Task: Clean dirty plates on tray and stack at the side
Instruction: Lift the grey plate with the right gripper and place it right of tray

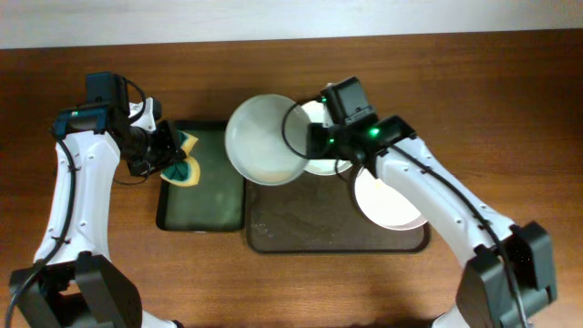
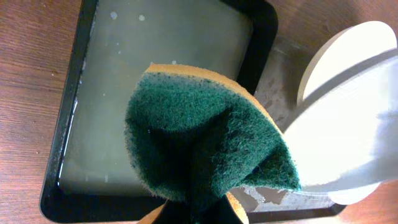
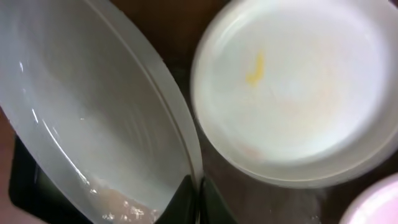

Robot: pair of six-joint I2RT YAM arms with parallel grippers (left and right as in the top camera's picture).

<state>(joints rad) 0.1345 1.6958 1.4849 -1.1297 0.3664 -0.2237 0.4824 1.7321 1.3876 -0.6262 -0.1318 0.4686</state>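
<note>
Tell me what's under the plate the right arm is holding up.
The held plate hangs over the brown tray's far-left corner, beside a yellow-smeared plate. The tray floor directly beneath is bare.

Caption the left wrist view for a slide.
Left gripper holds a folded green-and-yellow sponge over the greenish tray, a white plate at right.

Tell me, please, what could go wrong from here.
The right gripper pinches the raised plate only at its rim, tilted; it may slip onto the smeared plate below. Pressing the sponge in the left gripper against it could lever it loose.
</note>
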